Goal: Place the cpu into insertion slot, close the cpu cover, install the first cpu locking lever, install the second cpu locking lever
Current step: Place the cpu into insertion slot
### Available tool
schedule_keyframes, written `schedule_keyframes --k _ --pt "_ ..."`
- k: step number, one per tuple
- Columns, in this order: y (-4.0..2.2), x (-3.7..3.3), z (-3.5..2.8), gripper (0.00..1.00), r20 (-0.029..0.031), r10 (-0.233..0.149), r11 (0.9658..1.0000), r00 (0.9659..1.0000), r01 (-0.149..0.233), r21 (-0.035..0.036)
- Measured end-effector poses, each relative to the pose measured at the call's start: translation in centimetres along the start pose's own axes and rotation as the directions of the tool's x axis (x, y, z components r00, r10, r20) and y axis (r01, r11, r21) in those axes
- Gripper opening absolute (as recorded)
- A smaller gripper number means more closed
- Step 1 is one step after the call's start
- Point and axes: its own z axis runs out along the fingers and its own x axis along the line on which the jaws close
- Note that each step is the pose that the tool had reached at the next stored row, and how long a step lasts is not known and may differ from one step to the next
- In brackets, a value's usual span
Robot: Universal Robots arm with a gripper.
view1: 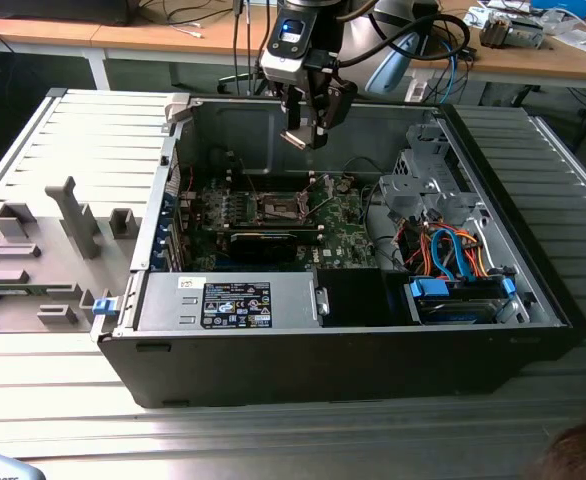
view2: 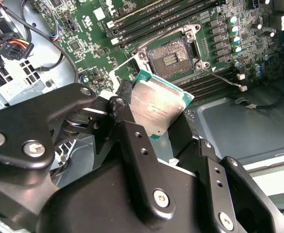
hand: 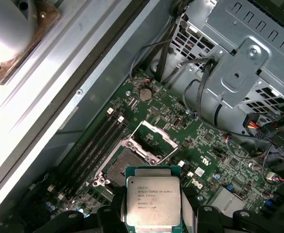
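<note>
WORKSHOP, MID-ASSEMBLY: On the exterior view's left, a grey fixture tray (view1: 33,265) with moulded blocks sits on the slatted metal table (view1: 273,440), just beside the open computer case (view1: 353,350), which lies on its side. Over the middle of the case the arm's gripper (view1: 308,122) hangs above the green circuit board (view1: 343,225), its claw pinching the cpu (view1: 293,139) by opposite edges. In the second wrist view the cpu (view2: 156,104) sits tilted between the black fingers (view2: 132,141), silvery top showing, well clear of the board. Beneath it the insertion slot (view1: 278,208) lies bare. In the first wrist view the cpu cover (hand: 154,138) stands swung up at one edge of the socket. Toward the exterior view's right, a metal drive cage (view1: 428,175) and a tangle of orange and blue cables (view1: 453,255) crowd the end of the case.

From where I stand, the job looks to be partway through. The cpu is in the claw and above the board but not yet seated. The cover is not closed, and neither locking lever appears fastened.
</note>
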Motion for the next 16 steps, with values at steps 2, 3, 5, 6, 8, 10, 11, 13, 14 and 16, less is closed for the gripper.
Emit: schedule_keyframes --k 2,3,5,6,8,10,11,13,14,16 --pt "0.00 0.00 0.00 0.55 0.0011 0.001 1.0000 1.0000 -0.001 0.0008" --pt "0.00 0.00 0.00 0.55 0.0013 0.001 1.0000 1.0000 -0.001 0.0010" --pt "0.00 0.00 0.00 0.55 0.0016 0.002 1.0000 1.0000 -0.002 0.0012" --pt "0.00 0.00 0.00 0.55 0.0016 0.002 1.0000 1.0000 -0.002 0.0013" --pt "0.00 0.00 0.00 0.55 0.0018 0.004 1.0000 1.0000 -0.004 0.0014" --pt "0.00 0.00 0.00 0.55 0.0019 0.006 1.0000 1.0000 -0.006 0.0015" --pt "0.00 0.00 0.00 0.55 0.0019 0.007 1.0000 1.0000 -0.007 0.0016" --pt "0.00 0.00 0.00 0.55 0.0020 0.008 1.0000 1.0000 -0.008 0.0017" --pt "0.00 0.00 0.00 0.55 0.0020 0.008 1.0000 1.0000 -0.008 0.0017" --pt "0.00 0.00 0.00 0.55 0.0020 0.009 1.0000 1.0000 -0.009 0.0017"
